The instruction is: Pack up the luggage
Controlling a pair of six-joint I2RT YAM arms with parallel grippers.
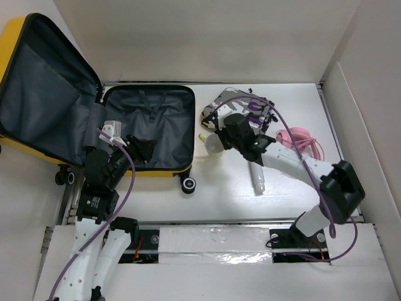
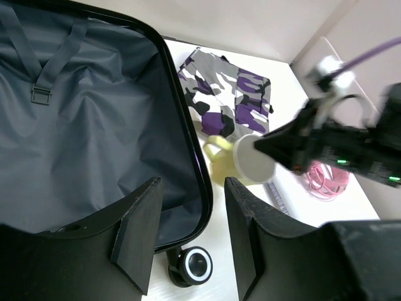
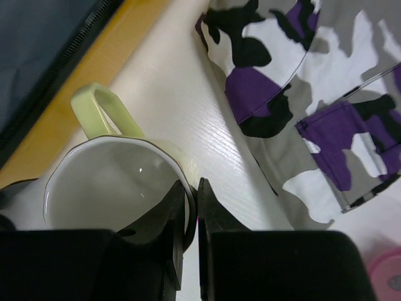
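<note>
Packing looks barely begun. The luggage (image 1: 164,133) lies open at the left of the counter (image 1: 219,202), lid propped back, and its grey lining shows nothing inside. Just beside its right wall, the right gripper (image 3: 192,188) pinches the rim of a pale mug (image 3: 106,182), one finger inside and one outside. The left gripper (image 2: 192,204) hangs spread over the near rim, holding nothing. A camo cloth (image 1: 241,100), pink cord (image 1: 302,139) and white tube (image 1: 258,179) lie out on the counter, seemingly all left to pack.
</note>
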